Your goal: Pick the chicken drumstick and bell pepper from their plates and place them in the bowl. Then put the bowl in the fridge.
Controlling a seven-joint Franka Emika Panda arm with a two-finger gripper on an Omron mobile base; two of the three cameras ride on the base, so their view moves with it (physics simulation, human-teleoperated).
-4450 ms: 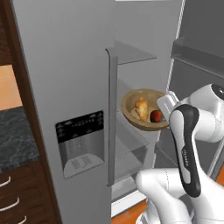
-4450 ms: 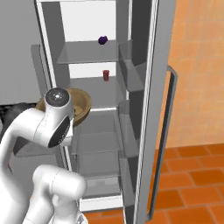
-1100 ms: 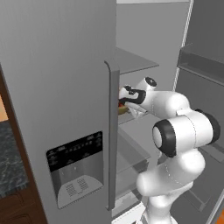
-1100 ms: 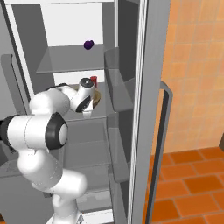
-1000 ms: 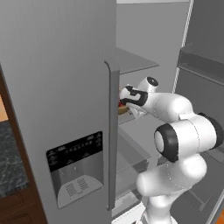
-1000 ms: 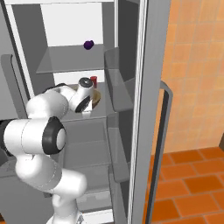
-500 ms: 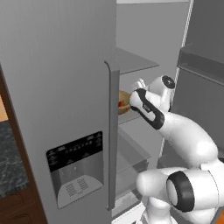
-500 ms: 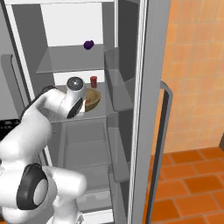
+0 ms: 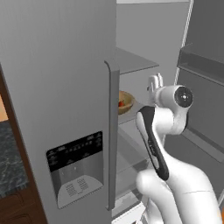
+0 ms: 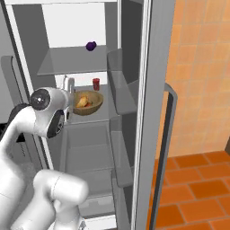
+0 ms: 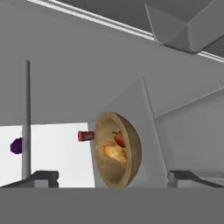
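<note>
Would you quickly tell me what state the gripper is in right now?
Gripper: open, holding nothing; the bowl sits apart on the fridge shelf.

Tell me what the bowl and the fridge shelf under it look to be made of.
Bowl: looks like wood, matte tan-brown with a thick rim and faint grain; it is a render, so not certain. Shelf: a flat pale grey slab, plastic or frosted glass; its look leaves that open.
</note>
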